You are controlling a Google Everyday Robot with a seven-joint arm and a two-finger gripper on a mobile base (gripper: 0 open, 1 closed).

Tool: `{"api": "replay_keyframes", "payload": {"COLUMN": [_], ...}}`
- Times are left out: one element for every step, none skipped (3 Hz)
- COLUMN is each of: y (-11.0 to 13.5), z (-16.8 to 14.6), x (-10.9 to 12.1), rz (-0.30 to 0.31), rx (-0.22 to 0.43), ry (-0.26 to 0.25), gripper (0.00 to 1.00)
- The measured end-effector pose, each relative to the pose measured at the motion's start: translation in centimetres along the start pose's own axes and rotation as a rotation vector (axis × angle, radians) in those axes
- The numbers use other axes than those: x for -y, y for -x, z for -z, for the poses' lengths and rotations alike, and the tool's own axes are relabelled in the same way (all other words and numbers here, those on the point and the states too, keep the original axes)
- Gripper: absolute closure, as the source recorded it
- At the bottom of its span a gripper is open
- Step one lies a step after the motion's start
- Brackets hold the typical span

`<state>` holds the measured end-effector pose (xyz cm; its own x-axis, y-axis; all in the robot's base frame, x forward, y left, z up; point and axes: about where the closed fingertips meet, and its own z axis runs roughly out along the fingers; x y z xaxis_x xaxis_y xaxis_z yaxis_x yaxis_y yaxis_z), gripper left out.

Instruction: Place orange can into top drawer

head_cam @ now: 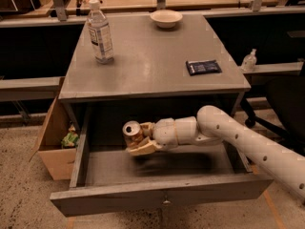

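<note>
We found the top drawer pulled out, open from above along its front half. The table top overhung the rear and capped headroom there. The gripper hung left of centre inside, clasping the orange can. The arm crossed in over the front-right corner, blocking that side. A cardboard box sat just beside the left wall. The drawer floor under the gripper was bare.

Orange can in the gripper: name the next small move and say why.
Probably lower it a little, then release. The gripper is shut on the orange can inside the open top drawer. The can seems to hang just above the drawer floor, with a shadow beneath it, so a short descent should set it down.
</note>
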<state>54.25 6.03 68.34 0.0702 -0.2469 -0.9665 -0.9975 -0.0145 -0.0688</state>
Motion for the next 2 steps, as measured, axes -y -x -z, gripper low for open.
{"api": "replay_keyframes", "payload": {"y": [-1.1, -2.0], "z": [-1.3, -2.7], "x": [0.0, 0.3], "rz": [0.008, 0.01], "rx": [-0.017, -0.022], "ry": [-0.022, -0.05], "gripper": [0.82, 0.59]}}
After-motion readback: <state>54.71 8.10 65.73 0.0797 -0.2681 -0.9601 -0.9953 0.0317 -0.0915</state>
